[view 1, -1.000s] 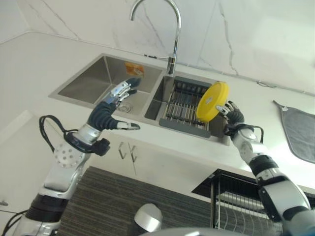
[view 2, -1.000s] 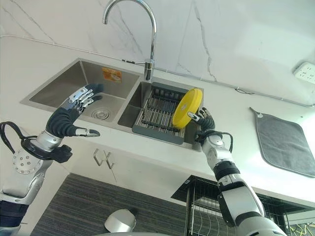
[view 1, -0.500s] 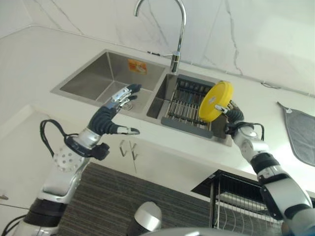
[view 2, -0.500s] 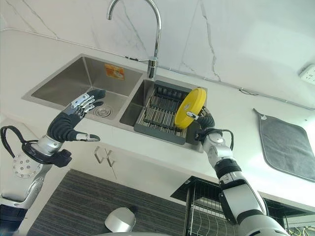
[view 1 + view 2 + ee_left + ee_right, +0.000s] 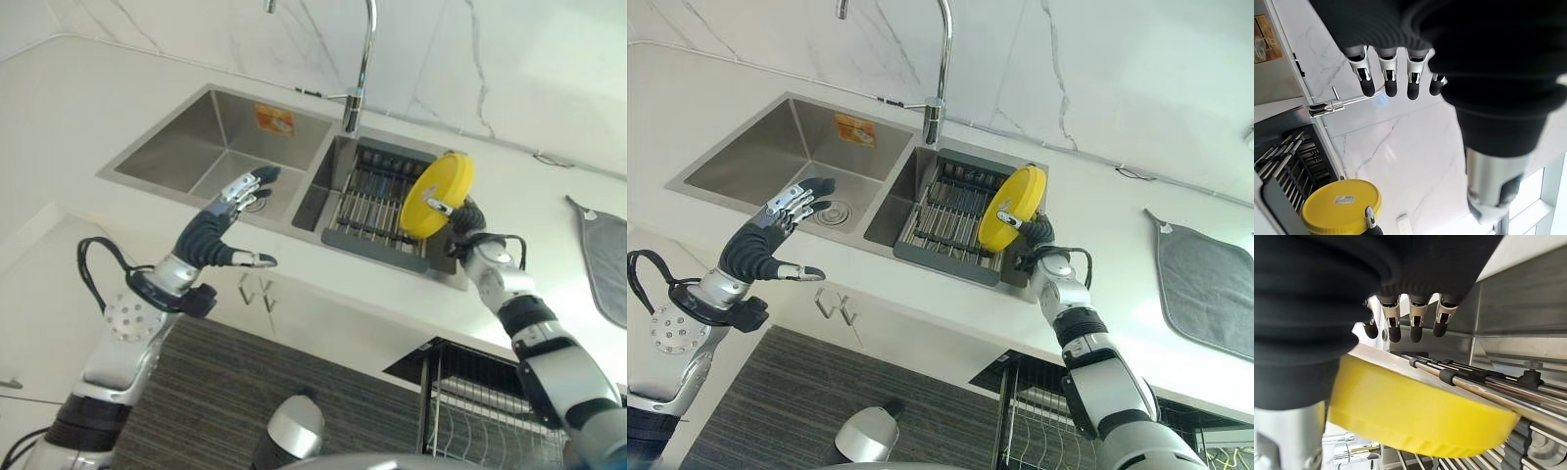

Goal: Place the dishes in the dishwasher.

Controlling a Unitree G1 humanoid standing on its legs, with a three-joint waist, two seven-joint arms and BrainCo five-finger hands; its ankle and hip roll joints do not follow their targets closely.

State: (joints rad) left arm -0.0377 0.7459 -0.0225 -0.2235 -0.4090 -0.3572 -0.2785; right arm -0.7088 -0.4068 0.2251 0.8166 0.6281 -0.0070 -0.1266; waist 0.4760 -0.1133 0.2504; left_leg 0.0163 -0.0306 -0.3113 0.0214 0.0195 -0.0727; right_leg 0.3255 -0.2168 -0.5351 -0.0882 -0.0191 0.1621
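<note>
- Plate, yellow, stood on edge between the right hand's open fingers in the sink rack, far right.
- Left hand was held open, idle.
- Grip probably should've been kept firm while swinging it toward the dishwasher.

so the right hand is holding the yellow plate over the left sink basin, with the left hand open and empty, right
Not quite. The right hand is open around the yellow plate, not yet holding it, and the plate rests in the drying rack at the right basin, not the left basin; the right eye view shows it. The left hand is open and empty, as you say.
</note>
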